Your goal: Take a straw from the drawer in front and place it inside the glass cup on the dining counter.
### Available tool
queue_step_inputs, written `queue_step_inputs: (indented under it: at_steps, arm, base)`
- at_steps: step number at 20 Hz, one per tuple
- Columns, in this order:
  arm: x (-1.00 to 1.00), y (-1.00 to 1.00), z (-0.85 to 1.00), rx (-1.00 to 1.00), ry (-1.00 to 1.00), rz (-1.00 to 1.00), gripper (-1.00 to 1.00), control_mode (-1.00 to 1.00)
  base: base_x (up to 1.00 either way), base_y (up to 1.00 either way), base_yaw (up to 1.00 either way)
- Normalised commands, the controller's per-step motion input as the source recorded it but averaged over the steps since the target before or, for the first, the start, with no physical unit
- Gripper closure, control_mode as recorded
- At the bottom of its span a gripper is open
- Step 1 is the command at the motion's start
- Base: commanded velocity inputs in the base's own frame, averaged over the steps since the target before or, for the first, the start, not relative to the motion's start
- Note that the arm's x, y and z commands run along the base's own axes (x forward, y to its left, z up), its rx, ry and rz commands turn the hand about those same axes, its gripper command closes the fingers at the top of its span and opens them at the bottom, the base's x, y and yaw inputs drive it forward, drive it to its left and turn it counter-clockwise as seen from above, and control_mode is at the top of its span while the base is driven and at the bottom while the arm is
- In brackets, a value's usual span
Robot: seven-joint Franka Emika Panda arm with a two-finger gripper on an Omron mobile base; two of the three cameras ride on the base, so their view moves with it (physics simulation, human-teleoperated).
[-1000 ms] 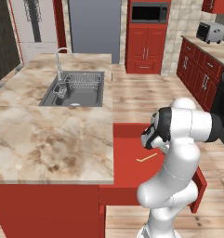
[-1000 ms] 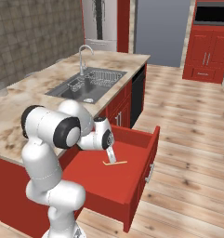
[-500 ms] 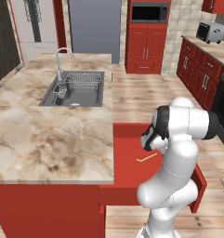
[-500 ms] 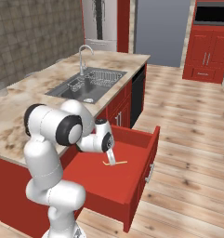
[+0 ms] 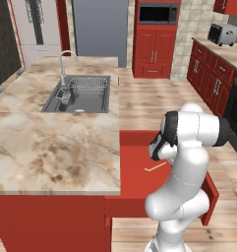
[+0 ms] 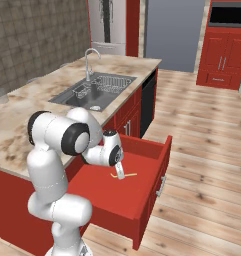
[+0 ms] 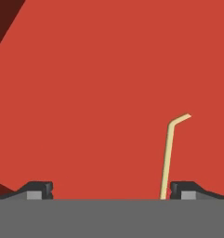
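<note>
Hovering low inside the open drawer [image 6: 142, 200], your gripper [image 7: 111, 189] has its 2 fingers spread wide, empty. You'll see the straw [image 7: 168, 158] lying on the floor just beside 1 fingertip [image 7: 187, 189], off-centre; closing now could nudge it away.

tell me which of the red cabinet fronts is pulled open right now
The drawer under the dining counter, holding the straw; the far cabinet doors are all shut.

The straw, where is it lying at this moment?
The straw lies flat on the red floor of the open drawer, beneath the open gripper; in the hand view it lies close to the right fingertip.
</note>
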Motion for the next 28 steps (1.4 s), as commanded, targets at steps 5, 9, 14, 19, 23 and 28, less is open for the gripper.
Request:
queue_step_inputs:
  at_steps: [5,9,14,19,23,28]
  arm:
    - [0.0,0.06,0.0,0.0,-0.1,0.0,-1.0,-1.0]
    - [0.0,0.12,0.0,0.0,-0.08,0.0,-1.0,-1.0]
    - [0.0,0.15,0.0,0.01,-0.01,0.0,-1.0,-1.0]
    - [0.0,0.12,0.0,0.02,0.0,0.0,-1.0,-1.0]
    - [0.01,0.07,0.0,0.02,0.0,0.0,-1.0,-1.0]
    - [0.04,0.01,0.0,0.02,0.0,0.0,-1.0,-1.0]
  base:
    - [0.0,0.0,0.0]
    - [0.0,0.0,0.0]
    - [0.0,0.0,0.0]
    - [0.0,0.0,0.0]
    - [0.0,0.0,0.0]
    - [0.0,0.0,0.0]
